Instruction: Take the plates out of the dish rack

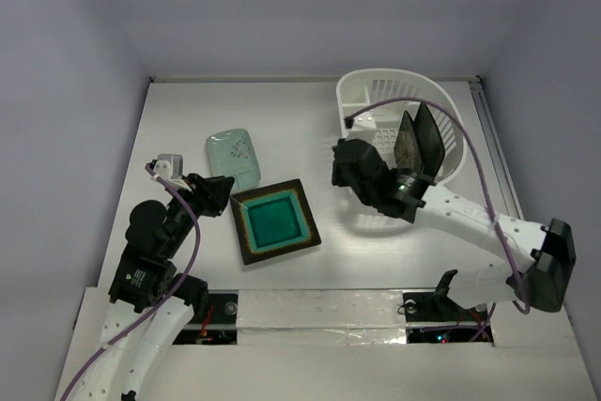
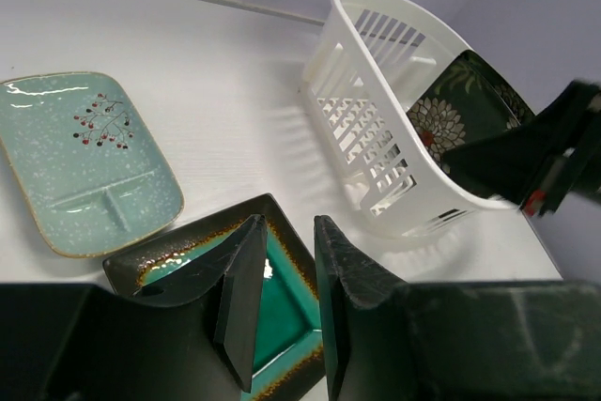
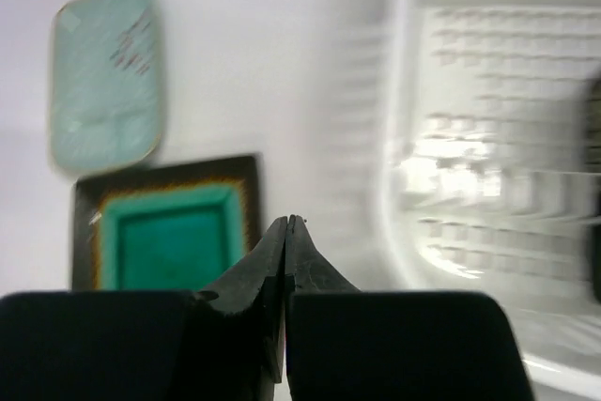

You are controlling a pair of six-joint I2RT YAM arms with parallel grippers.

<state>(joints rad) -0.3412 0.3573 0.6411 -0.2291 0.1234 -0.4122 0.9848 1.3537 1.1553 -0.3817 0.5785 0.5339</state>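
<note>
The mint-green plate (image 1: 234,156) lies flat on the table, left of centre. The teal-centred dark-rimmed plate (image 1: 273,221) lies flat just in front of it. Two black flower plates (image 1: 420,142) stand on edge in the white dish rack (image 1: 376,91) at the back right. My left gripper (image 1: 222,192) is open and empty, just left of the teal plate; in the left wrist view (image 2: 289,251) its fingers hover over that plate (image 2: 282,298). My right gripper (image 1: 344,164) is shut and empty, beside the rack's left wall; the right wrist view (image 3: 287,224) shows it above bare table.
The table has raised walls at the back and both sides. A strip of tape (image 1: 310,305) runs along the near edge by the arm bases. The right arm's purple cable (image 1: 474,152) arcs over the rack.
</note>
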